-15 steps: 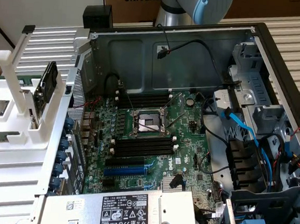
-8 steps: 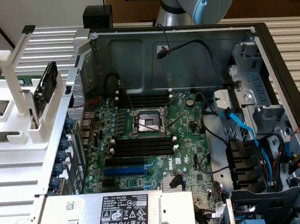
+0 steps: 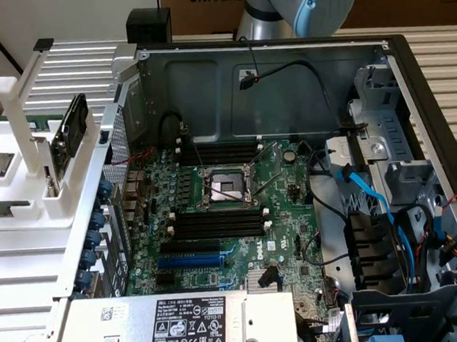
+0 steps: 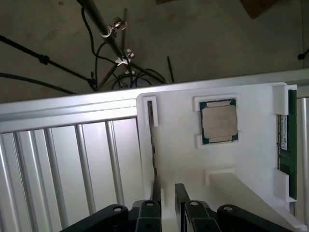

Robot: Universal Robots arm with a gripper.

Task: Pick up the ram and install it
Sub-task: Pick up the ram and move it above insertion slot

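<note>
The ram (image 3: pixel 74 123), a long, thin, dark-green circuit-board stick, stands on edge in a narrow slot of the white plastic holder block (image 4: pixel 251 159). It sits along the front edge of the block, not the side that faces the open black computer case (image 3: pixel 425 91). It is not yet in any of the black memory slots (image 3: pixel 212 225) inside that case. The black 2-fingered tool (image 4: pixel 168 192) hangs over the block, released and holding nothing, with bare white plastic showing between its fingers. In the wrist view the stick shows only as a thin dark edge. Its long axis runs straight away from the tool, and its near end lines up with 1 finger rather than with the gap. The fingers do not stand across the board's thickness, 1 to each flat face. A square silver processor chip (image 4: pixel 218 121) sits mid-block, and past it, at the block's opposite edge, lies a second green stick (image 4: pixel 285 145).
</note>
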